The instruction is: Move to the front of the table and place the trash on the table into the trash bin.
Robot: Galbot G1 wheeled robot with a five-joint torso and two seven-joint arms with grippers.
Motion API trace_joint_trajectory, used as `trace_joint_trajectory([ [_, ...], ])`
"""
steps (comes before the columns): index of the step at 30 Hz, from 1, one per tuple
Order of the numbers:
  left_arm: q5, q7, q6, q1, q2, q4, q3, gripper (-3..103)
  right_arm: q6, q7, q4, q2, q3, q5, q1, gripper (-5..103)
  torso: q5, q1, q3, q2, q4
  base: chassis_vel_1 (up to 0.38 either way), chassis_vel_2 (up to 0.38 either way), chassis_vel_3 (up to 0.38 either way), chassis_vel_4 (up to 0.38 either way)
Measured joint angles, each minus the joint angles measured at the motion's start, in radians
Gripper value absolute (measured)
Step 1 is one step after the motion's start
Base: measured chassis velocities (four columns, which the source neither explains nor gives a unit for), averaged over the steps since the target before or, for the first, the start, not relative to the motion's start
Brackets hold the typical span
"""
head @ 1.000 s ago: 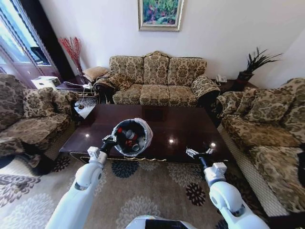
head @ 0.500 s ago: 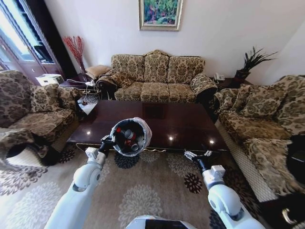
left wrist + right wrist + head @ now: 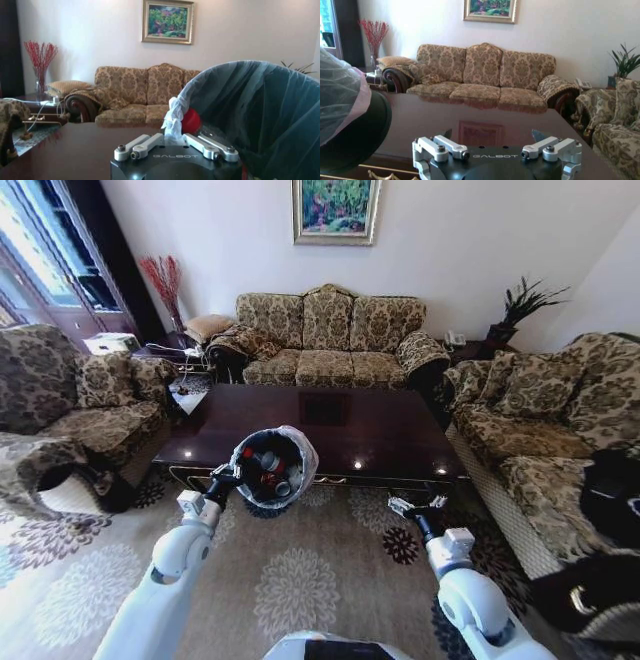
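Left gripper [image 3: 228, 476] clamped on rim of trash bin [image 3: 275, 466], held up before near edge of table [image 3: 330, 430]; red can [image 3: 268, 461] inside bin. Right gripper [image 3: 417, 504] spread wide, holding nothing, near table's edge.

Bag-lined trash bin [image 3: 274, 466] tilted, trash [image 3: 268, 468] inside, before glossy dark table [image 3: 340, 430]

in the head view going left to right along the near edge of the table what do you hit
left pincer shut on the bin's bag → trash bin, held up with trash inside → bare front edge of the table → right pincer, open and empty
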Motion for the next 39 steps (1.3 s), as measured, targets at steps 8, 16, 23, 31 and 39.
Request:
trace_joint_trajectory([
  [8, 0.003, 0.001, 0.0, 0.005, 0.001, -0.008, 0.004, 1, 0.019, -0.009, -0.006, 0.012, 0.002, -0.015, -0.007, 100, 0.0001, 0.0, 0.0, 0.0, -0.0002, 0.148, -0.141, -0.126, 0.126],
  [16, 0.004, 0.001, 0.0, 0.014, 0.003, -0.017, -0.003, 1, 0.033, -0.022, -0.018, 0.012, 0.008, -0.021, -0.008, 100, 0.0, 0.0, 0.0, 0.0, -0.0002, 0.028, -0.012, -0.023, 0.017],
  [23, 0.003, 0.005, 0.0, 0.021, 0.005, -0.024, -0.013, 1, 0.039, -0.023, -0.021, 0.013, 0.0, -0.031, -0.007, 100, 0.0002, 0.0, 0.0, 0.0, -0.0003, 0.065, 0.087, -0.064, -0.088],
  [31, 0.007, 0.006, 0.0, 0.025, 0.005, -0.034, -0.009, 1, 0.045, -0.025, -0.023, 0.017, -0.002, -0.045, -0.012, 100, -0.0001, 0.0, 0.0, 0.0, -0.0001, 0.224, 0.198, -0.209, -0.212],
  [39, 0.009, 0.007, 0.0, 0.035, 0.001, -0.04, -0.019, 1, 0.049, -0.029, -0.023, 0.024, -0.005, -0.051, -0.015, 100, 0.0004, 0.0, 0.0, 0.0, 0.0, 0.299, 0.288, -0.294, -0.288],
])
